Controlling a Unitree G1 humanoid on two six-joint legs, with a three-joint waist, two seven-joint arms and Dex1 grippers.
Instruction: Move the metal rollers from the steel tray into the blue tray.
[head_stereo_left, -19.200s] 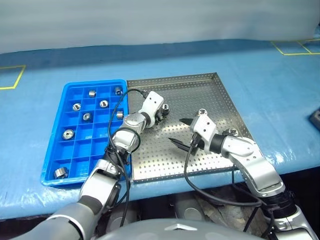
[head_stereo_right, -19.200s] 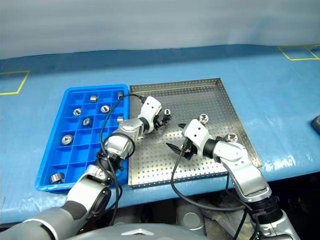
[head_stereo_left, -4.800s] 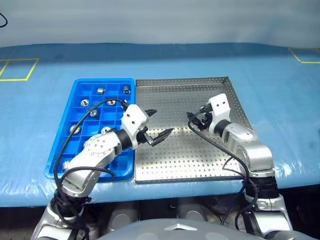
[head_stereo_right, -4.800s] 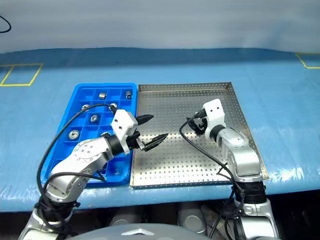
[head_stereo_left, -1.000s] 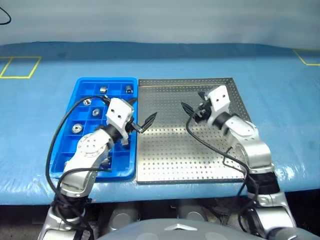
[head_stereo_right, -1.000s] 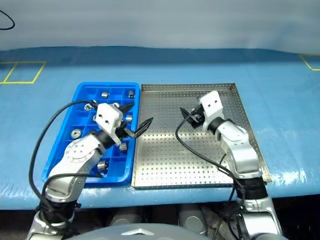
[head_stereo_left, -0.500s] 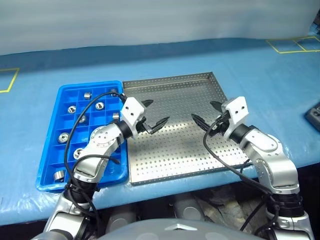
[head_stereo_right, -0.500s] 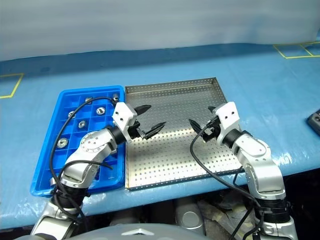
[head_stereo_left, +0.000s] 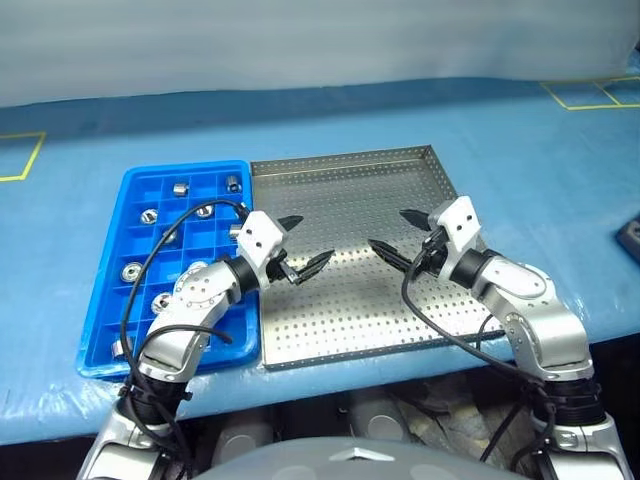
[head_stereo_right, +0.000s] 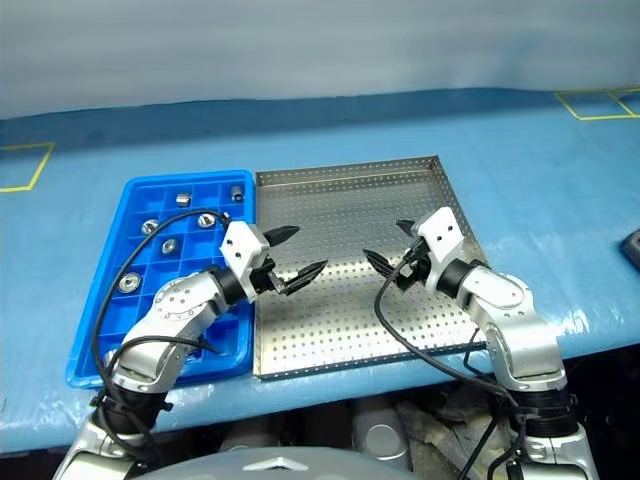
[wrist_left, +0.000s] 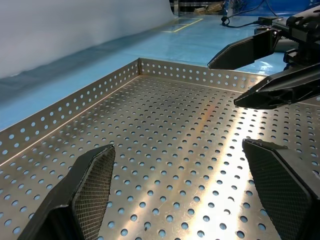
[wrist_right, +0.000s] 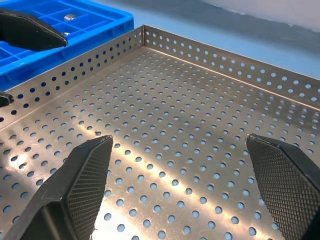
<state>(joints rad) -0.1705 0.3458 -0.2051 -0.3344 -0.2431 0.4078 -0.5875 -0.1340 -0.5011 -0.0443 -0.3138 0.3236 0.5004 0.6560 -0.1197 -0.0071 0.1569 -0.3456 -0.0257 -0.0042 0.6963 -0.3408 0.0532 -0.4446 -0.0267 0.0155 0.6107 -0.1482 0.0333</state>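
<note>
On the left of the blue-covered desk (head_stereo_left: 560, 150) lies the blue tray (head_stereo_left: 108, 300), its long side touching the left rim of the steel tray (head_stereo_left: 350, 310). The metal rollers (head_stereo_left: 180, 188) are inside the blue tray, each in its own square compartment. Two of them are in the far row. Two more are in the next row, and others lie further toward the near end; one of these is close to the near left corner. Some compartments are hidden by the left arm, so I cannot tell how many rollers there are in all.

The left gripper (head_stereo_left: 300, 245) hovers over the left part of the steel tray, just past the shared edge of the two trays. It points to the right. Its fingers (wrist_left: 92, 185) are spread wide and nothing is between them.

The steel tray is in the middle of the desk. Its perforated floor is shiny, and no roller is seen on the part of it that shows.

The right gripper (head_stereo_left: 400, 235) hovers over the right half of the steel tray and points to the left, facing the left gripper. The two are apart, with bare tray floor between them. Its fingers (wrist_right: 87, 175) are also spread wide and they hold nothing.

At the far right edge of the desk a small dark object (head_stereo_left: 630, 238) is partly seen.
</note>
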